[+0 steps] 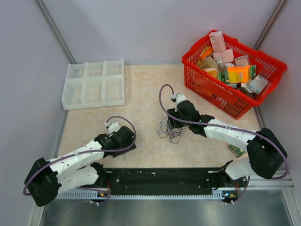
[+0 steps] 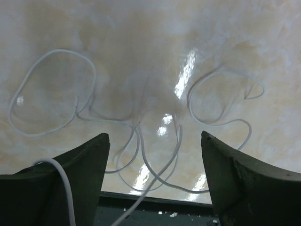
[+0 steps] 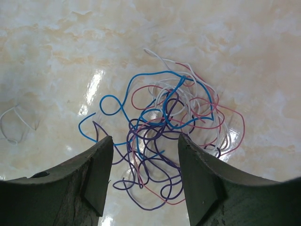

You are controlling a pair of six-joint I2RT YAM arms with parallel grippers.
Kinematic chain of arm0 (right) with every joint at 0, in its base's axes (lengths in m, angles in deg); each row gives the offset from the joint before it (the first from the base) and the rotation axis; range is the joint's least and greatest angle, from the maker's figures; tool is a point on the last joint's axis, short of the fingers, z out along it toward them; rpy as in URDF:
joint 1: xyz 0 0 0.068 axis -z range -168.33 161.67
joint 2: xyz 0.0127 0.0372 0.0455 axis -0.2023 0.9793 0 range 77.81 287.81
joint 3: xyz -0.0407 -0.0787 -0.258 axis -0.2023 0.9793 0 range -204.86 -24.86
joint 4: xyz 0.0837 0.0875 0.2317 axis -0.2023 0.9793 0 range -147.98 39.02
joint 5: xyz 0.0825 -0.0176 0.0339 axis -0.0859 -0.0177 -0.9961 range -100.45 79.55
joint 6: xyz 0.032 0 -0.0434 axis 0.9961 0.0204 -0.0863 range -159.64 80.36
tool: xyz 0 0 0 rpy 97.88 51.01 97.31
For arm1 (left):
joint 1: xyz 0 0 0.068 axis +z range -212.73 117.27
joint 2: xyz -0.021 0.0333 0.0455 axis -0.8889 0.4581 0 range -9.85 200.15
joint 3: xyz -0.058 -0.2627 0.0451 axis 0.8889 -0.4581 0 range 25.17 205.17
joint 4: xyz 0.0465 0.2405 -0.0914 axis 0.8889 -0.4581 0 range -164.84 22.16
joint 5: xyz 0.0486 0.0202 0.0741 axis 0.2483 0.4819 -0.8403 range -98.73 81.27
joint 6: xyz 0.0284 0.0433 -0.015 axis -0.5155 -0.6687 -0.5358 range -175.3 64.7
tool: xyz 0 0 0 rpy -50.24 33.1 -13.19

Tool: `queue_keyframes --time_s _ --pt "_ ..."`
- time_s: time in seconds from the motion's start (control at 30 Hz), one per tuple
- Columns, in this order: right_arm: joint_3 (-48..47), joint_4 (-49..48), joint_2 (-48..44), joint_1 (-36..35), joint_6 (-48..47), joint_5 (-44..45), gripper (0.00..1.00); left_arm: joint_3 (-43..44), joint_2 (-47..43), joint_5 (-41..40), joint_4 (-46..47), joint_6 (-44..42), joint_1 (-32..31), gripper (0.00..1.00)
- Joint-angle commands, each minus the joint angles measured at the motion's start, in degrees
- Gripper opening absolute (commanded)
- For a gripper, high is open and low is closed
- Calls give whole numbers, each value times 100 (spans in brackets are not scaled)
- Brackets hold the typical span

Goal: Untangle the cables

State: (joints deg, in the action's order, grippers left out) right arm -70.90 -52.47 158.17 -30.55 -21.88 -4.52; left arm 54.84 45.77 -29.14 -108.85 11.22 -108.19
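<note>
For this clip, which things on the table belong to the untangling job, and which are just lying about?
Job:
- tangle of coloured cables
- loose white cable

Lying about:
- red basket
- packets inside it
- white compartment tray
- small green item

Thin, flexible cables (image 3: 164, 127) lie in a loose knot on the pale marbled desk (image 1: 141, 84). Blue, purple, pink and white strands loop through one another, and a blue end curls free at the knot's left side. 1 white cable (image 2: 61, 50) lies apart from the knot, farther left and only partly on the desk, slack in several open loops, with no coloured strand crossing it.
</note>
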Motion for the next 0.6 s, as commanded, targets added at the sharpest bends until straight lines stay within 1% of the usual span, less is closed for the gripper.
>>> queue_keyframes --time_s 0.0,0.03,0.1,0.17,0.23,0.27,0.33,0.4,0.43,0.53,0.57 --pt "-151 81 -494 20 26 -127 57 118 344 800 550 -219 10 70" --pt "-107 81 -573 20 26 -136 57 48 362 958 707 -219 10 59" --pt "42 29 -670 20 35 -93 57 -40 336 1030 954 -262 10 41" --pt "165 -77 -688 20 35 -40 57 -14 205 890 1016 -324 10 23" --pt "288 -217 -688 20 61 -48 57 143 -32 592 1078 -560 10 9" --pt "358 -314 -662 20 61 -48 57 231 -155 355 1148 -692 19 5" --pt "351 -315 -618 20 131 -83 57 599 -349 82 1341 -1253 132 0" --pt "359 -349 -635 12 114 -32 57 1100 -385 -51 1333 -1824 448 0" --pt "394 -376 -653 20 122 56 57 1337 -350 44 1342 -2062 763 0" --pt "412 -359 -679 21 123 320 57 2014 -52 667 1464 -2572 2027 0" --pt "429 -367 -705 29 131 373 57 2243 106 756 1534 -2739 2379 0"
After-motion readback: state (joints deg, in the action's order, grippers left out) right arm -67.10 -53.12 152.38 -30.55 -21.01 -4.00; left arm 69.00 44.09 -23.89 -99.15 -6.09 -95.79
